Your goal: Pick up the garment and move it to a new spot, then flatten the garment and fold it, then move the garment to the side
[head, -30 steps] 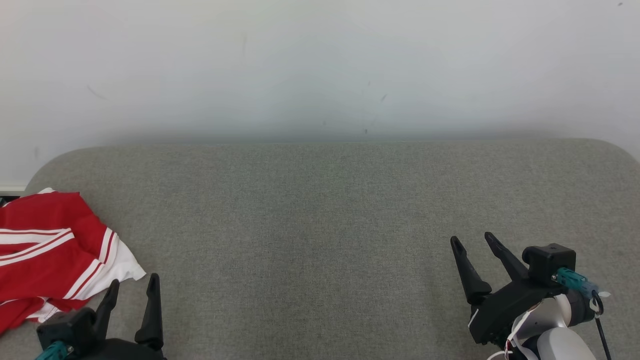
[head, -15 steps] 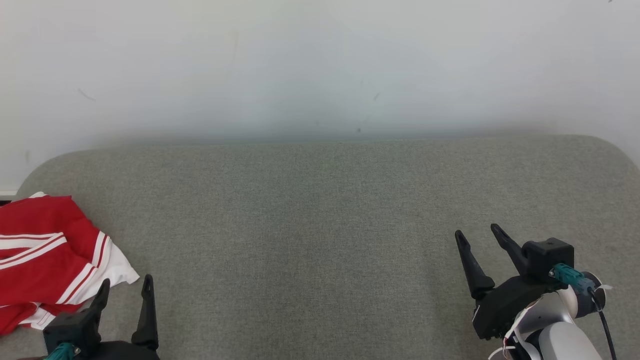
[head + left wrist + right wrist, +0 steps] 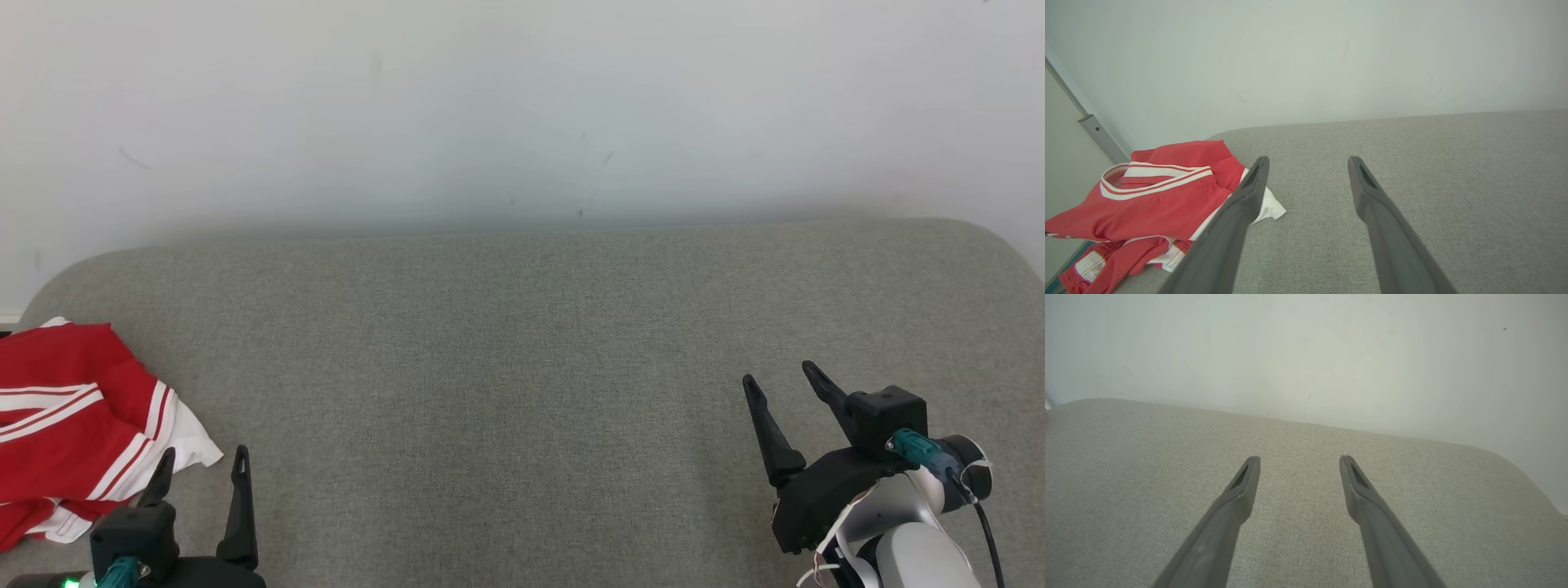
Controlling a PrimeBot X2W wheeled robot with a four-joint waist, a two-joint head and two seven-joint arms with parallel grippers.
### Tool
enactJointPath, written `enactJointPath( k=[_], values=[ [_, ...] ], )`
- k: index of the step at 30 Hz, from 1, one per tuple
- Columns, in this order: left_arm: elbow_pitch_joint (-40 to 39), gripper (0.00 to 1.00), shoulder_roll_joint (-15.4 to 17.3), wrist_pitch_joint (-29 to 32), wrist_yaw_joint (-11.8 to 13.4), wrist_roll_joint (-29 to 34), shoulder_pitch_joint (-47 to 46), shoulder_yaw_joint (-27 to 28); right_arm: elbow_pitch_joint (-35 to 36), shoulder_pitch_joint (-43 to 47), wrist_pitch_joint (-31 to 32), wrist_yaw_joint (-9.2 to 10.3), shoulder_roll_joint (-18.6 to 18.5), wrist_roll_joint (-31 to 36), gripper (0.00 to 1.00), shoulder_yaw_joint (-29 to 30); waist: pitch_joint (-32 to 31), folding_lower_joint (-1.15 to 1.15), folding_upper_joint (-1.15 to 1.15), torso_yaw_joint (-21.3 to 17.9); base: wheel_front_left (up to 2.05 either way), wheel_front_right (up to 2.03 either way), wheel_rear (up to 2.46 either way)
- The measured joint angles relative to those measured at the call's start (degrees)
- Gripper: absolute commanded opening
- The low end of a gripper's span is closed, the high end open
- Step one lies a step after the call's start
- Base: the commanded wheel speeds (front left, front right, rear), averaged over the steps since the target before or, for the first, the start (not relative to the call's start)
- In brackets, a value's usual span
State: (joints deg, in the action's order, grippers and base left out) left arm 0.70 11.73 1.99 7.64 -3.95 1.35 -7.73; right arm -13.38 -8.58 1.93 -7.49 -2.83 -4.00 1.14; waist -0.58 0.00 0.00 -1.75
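Observation:
The garment (image 3: 69, 425) is a red top with white stripes and trim, crumpled at the far left end of the grey cushion; in the left wrist view the garment (image 3: 1163, 200) lies left of my fingers. My left gripper (image 3: 200, 461) is open just right of its white corner, above the cushion, and holds nothing; the same left gripper (image 3: 1308, 163) has bare fabric between its tips. My right gripper (image 3: 780, 376) is open at the lower right over bare cushion, and the right wrist view shows that right gripper (image 3: 1298, 461) empty too.
The grey cushion (image 3: 522, 351) spans the whole width with rounded far corners, backed by a pale wall (image 3: 522, 106). A grey metal rail (image 3: 1102, 136) stands at the left beyond the garment.
The head camera has shifted, so the scene slides slightly left and up. My left gripper has stayed at about the same height in the picture and my right gripper has risen a little; both remain open.

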Motion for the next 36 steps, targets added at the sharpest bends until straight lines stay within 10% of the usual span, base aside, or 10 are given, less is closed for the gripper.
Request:
enactJointPath(
  k=[36],
  values=[
    [-1.4, 1.00, 1.8, 1.0, 1.9, -0.5, 0.7, 0.3, -0.7, 0.7, -1.5, -0.01, 0.0, -3.7, 1.00, -2.1, -0.5, 0.00, 0.00, 10.6, 0.00, 0.00, 0.00]
  ],
)
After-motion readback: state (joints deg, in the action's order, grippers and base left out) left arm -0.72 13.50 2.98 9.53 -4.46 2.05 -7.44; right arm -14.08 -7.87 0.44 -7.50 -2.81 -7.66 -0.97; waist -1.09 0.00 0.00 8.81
